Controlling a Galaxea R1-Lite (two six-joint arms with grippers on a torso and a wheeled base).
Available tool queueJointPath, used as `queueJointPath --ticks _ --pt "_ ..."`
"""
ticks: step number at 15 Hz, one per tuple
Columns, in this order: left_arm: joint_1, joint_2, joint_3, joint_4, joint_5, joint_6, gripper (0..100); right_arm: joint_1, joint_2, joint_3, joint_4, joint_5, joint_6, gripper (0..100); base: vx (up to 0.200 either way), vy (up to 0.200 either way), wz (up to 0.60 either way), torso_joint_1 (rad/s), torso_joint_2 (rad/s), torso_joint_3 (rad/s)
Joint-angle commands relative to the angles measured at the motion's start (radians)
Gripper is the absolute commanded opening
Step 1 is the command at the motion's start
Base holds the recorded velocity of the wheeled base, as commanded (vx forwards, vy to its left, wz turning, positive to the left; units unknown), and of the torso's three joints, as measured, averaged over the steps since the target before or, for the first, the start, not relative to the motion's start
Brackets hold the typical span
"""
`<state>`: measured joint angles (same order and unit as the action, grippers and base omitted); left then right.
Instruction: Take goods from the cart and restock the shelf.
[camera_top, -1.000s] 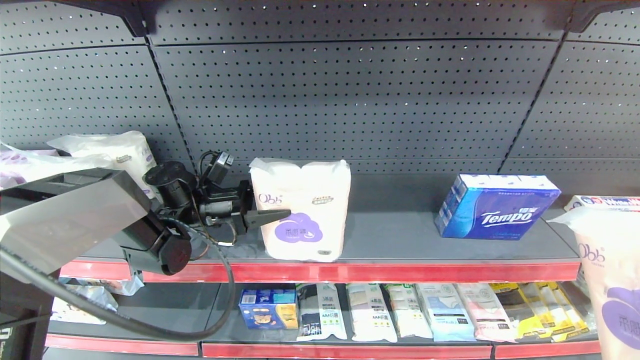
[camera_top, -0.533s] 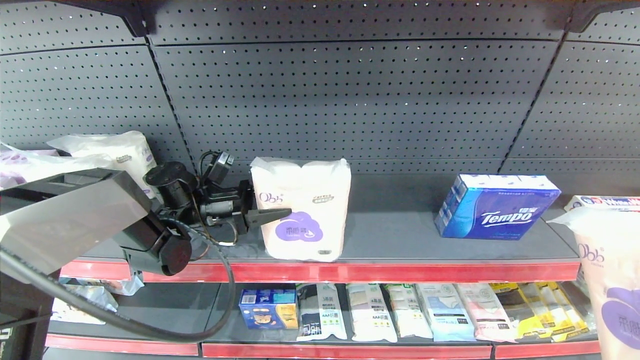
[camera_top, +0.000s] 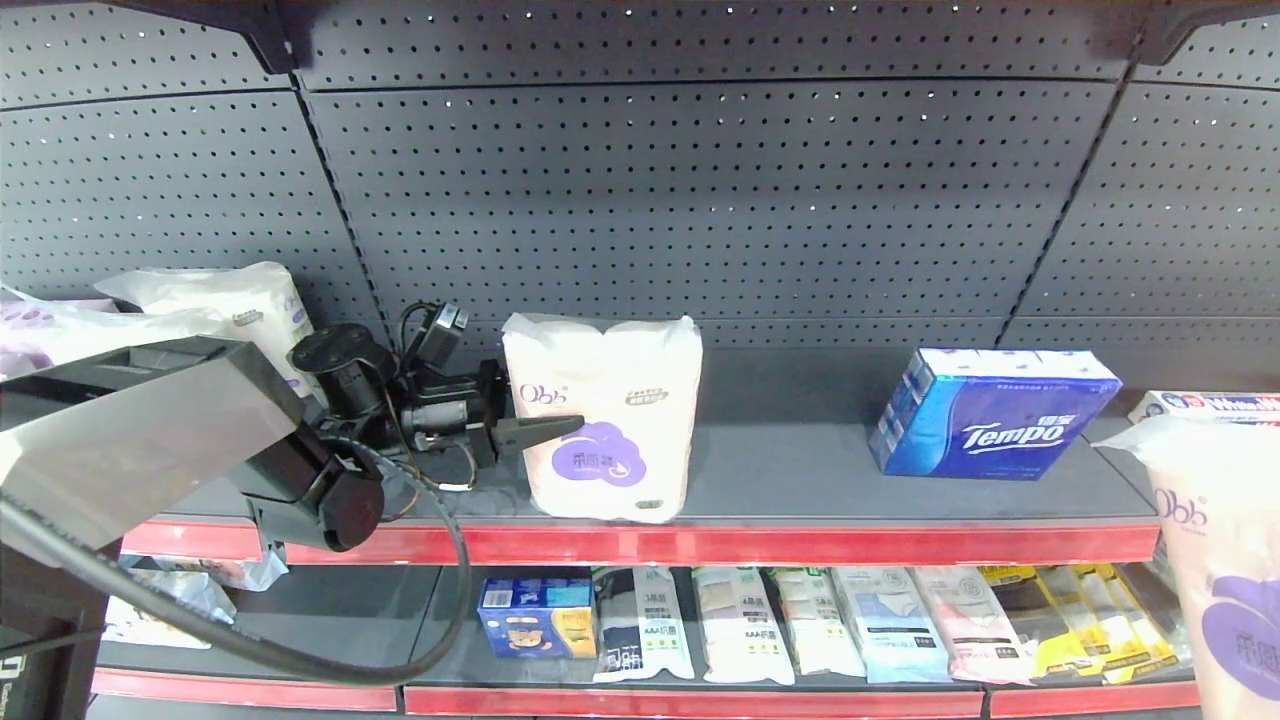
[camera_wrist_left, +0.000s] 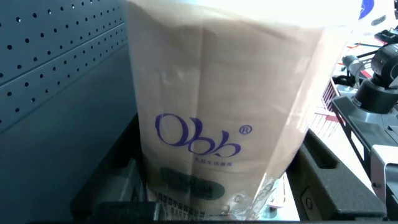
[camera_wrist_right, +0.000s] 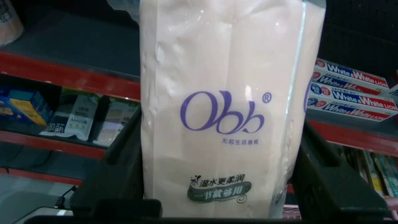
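Observation:
A white tissue pack (camera_top: 610, 400) with a purple logo stands upright on the grey upper shelf (camera_top: 790, 460), left of centre. My left gripper (camera_top: 575, 418) is shut on it from the left. One dark finger (camera_top: 540, 432) lies across the pack's front, and the other is hidden behind the pack. In the left wrist view the same pack (camera_wrist_left: 224, 106) sits between the left gripper's (camera_wrist_left: 224, 193) fingers. A second white tissue pack (camera_top: 1225, 560) hangs at the lower right, in front of the shelves. In the right wrist view my right gripper (camera_wrist_right: 217, 186) is shut on that pack (camera_wrist_right: 227, 93).
A blue tissue box (camera_top: 990, 410) lies on the right of the upper shelf, with bare shelf between it and the pack. More white packs (camera_top: 215, 300) sit at the far left. White-and-blue boxes (camera_top: 1210, 403) lie at the far right. Several flat packets (camera_top: 850, 620) fill the lower shelf.
The left gripper and its pack have stayed in the same place on the shelf. The right pack has not moved.

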<state>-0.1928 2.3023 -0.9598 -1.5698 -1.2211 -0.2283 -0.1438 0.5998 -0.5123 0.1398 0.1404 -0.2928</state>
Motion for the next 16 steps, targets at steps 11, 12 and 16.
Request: queueJointPath --ticks 11,12,16 --pt "-0.005 0.002 -0.004 -0.001 0.008 0.003 0 0.000 0.008 0.002 0.000 0.001 0.001 0 0.000 0.000 0.00 0.000 0.00 0.000" --pt "-0.007 0.002 -0.004 -0.001 0.008 0.003 0 0.000 0.008 0.002 0.000 0.001 0.001 0 0.000 0.000 0.00 0.000 0.00 0.000" --pt "-0.007 0.002 -0.002 -0.001 0.008 0.004 100 0.000 0.009 0.002 0.000 0.001 0.001 0 0.000 0.000 0.00 0.000 0.00 0.000"
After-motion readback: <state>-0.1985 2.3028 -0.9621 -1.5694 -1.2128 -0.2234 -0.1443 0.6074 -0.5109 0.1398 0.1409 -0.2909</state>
